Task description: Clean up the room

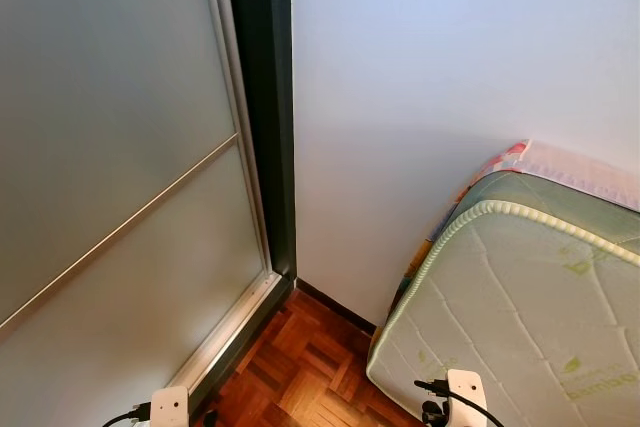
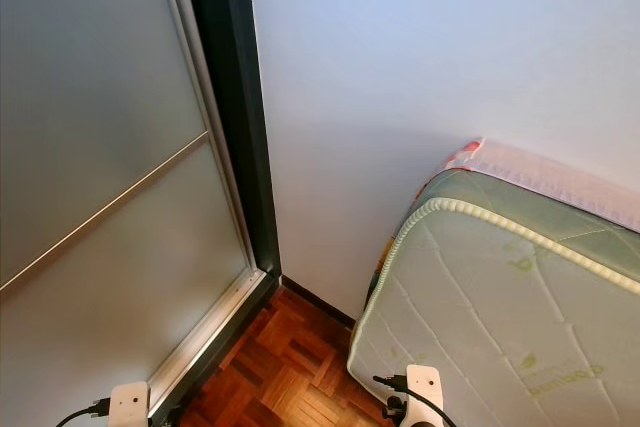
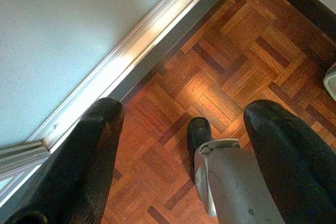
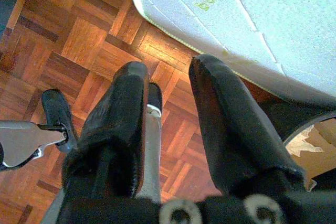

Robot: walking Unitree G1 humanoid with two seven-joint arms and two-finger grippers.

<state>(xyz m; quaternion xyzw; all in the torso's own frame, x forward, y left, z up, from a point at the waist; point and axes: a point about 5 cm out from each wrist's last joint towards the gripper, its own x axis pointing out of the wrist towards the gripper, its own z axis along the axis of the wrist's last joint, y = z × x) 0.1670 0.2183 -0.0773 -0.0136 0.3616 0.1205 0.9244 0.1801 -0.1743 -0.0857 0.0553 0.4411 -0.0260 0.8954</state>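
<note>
A pale green quilted mattress [image 1: 530,317] with corded edging leans against the white wall [image 1: 430,77] at right. Left gripper [image 3: 184,129] open wide; right gripper [image 4: 168,124] slightly parted, both empty above parquet floor [image 3: 236,72].

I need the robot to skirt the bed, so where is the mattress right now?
The mattress lies at the robot's front right in the head views, its far side against the white wall, with the parquet floor between it and the frosted sliding door.

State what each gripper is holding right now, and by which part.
Nothing is held. The left gripper hangs open over the parquet floor, and the right gripper hangs open over the floor beside the mattress; floor and a grey leg with a black foot show between their fingers.
</note>
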